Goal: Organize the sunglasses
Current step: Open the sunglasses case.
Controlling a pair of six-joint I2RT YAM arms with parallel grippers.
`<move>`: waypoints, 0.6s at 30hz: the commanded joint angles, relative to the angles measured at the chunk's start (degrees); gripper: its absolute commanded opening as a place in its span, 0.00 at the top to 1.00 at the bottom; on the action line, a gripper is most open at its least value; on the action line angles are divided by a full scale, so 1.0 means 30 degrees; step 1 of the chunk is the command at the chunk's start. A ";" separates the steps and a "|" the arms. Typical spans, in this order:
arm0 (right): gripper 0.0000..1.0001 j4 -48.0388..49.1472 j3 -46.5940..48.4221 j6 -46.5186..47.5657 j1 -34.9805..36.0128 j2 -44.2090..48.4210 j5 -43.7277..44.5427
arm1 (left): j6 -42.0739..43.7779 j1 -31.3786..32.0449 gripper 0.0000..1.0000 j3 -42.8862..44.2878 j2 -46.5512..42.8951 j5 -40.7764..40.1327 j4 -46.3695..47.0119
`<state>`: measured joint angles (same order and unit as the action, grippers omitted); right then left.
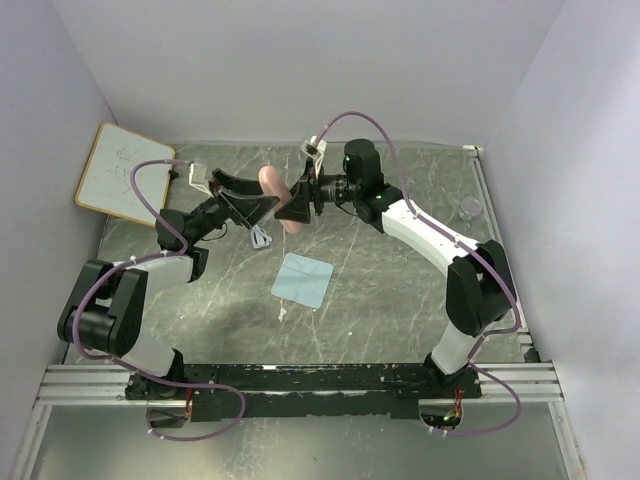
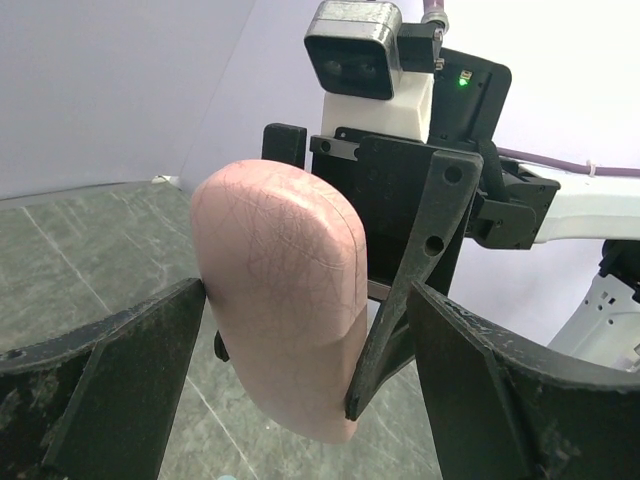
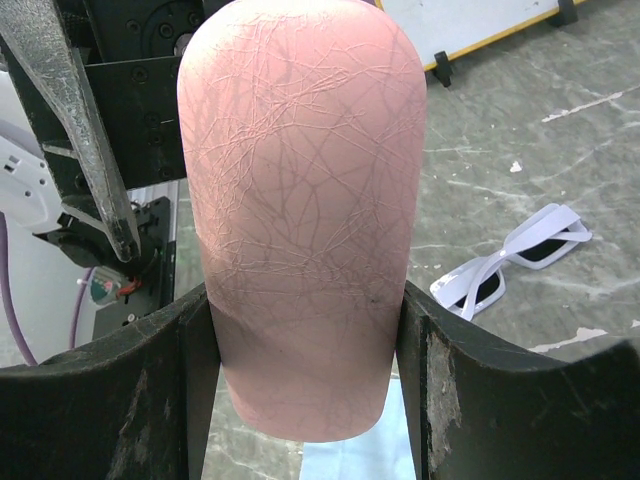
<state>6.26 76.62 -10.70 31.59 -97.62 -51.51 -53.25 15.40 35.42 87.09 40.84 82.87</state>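
The sunglasses [image 1: 260, 238] lie on the table, pale frame with dark lenses, just below both grippers; they also show in the right wrist view [image 3: 515, 255]. My right gripper [image 1: 292, 208] is shut on the pink case [image 1: 270, 183] and holds it above the table, its fingers pressed on both sides [image 3: 300, 230]. My left gripper [image 1: 258, 202] faces it, open wide, with the free end of the pink case [image 2: 280, 300] between its fingers [image 2: 110, 380]. The case is close to the left finger and well apart from the other one.
A pale blue cloth [image 1: 303, 280] lies flat in front of the sunglasses, also in the right wrist view [image 3: 360, 455]. A small whiteboard [image 1: 120, 172] leans at the back left. A small clear cup [image 1: 470, 208] stands at the right edge.
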 commanded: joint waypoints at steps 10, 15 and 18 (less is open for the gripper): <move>1.00 0.1992 0.0493 -0.1320 0.0043 0.0500 -0.2262 | -0.0902 0.0108 0.06 0.0992 0.1009 0.2622 0.3533; 1.00 0.1824 0.0577 -0.1278 0.0045 0.0803 -0.2358 | -0.1672 -0.0194 0.06 0.1237 0.1155 0.3146 0.4662; 1.00 0.1648 0.0505 -0.1040 0.0017 0.0891 -0.2291 | -0.2875 -0.0745 0.06 0.1377 0.1347 0.3620 0.6209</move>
<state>9.61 76.62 -14.15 31.59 -97.49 -57.25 -57.23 14.83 37.95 90.17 48.12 86.76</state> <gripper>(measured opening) 0.614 0.936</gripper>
